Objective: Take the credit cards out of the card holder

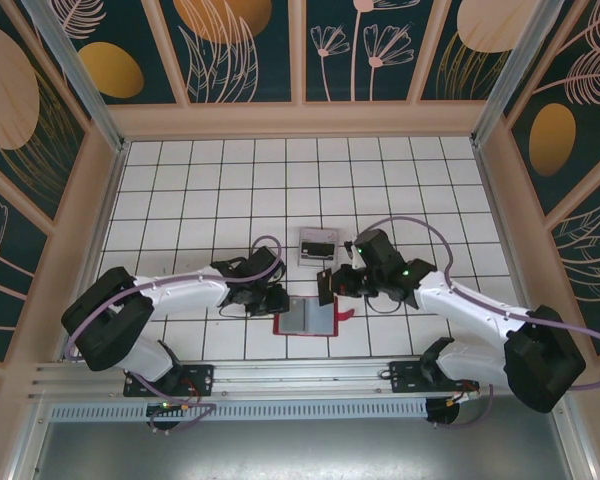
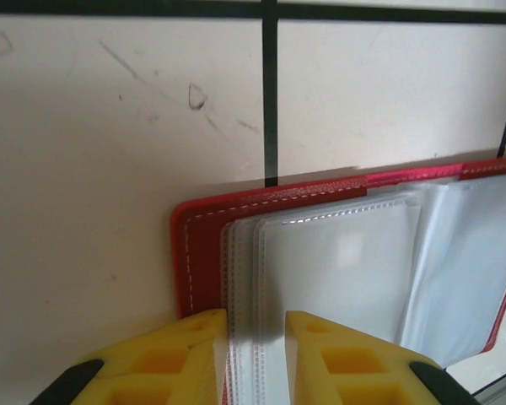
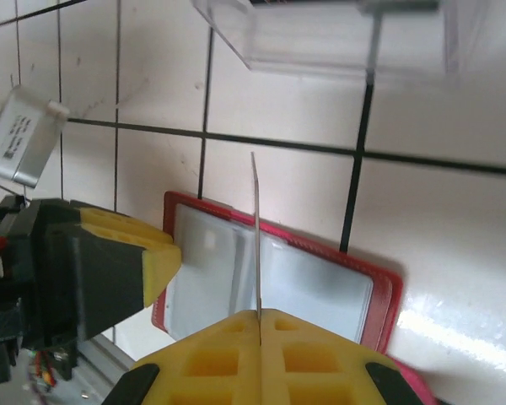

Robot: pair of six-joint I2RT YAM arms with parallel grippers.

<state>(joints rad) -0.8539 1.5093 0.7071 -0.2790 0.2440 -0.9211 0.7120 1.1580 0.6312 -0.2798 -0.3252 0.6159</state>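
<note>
My right hand (image 3: 260, 316) pinches a thin dark credit card (image 3: 255, 228) edge-on above the open red folding card holder (image 1: 310, 318), low centre of frame. My left hand (image 2: 255, 325) is partly open over its clear plastic sleeves (image 2: 337, 261). Gripped by one edge, I reckon the card could slip free.
</note>
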